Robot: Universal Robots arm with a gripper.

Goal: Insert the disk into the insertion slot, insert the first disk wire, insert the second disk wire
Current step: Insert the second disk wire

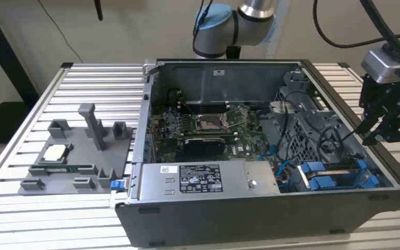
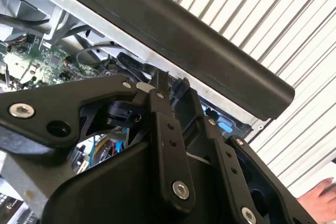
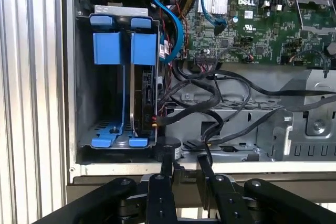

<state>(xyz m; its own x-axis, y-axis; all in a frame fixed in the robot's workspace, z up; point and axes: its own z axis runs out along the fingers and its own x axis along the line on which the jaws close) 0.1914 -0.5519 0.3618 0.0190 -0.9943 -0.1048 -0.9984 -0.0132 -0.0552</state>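
The disk (image 3: 143, 98) stands on edge in its blue carrier (image 3: 143, 48) inside the insertion slot (image 3: 86, 103), the grey bay in the case's corner. In the exterior view the disk (image 1: 335, 176) sits at the case's near corner on that view's right. Black wires (image 3: 189, 103) run up to the disk's side; I cannot tell whether they are plugged in. My gripper (image 3: 185, 163) hovers just outside the case wall beside the slot, its fingers a narrow gap apart with nothing between them. The gripper (image 1: 380, 136) hangs above the case's edge, and its linkage (image 2: 172, 81) shows in the second wrist view.
The open computer case (image 1: 255, 219) lies on a slatted table (image 1: 82, 78), with a motherboard (image 1: 207, 127) and a grey power supply box (image 1: 200, 179) inside. A grey parts fixture (image 1: 75, 156) sits on the exterior view's left. A person's hand (image 2: 321, 195) rests on the table.
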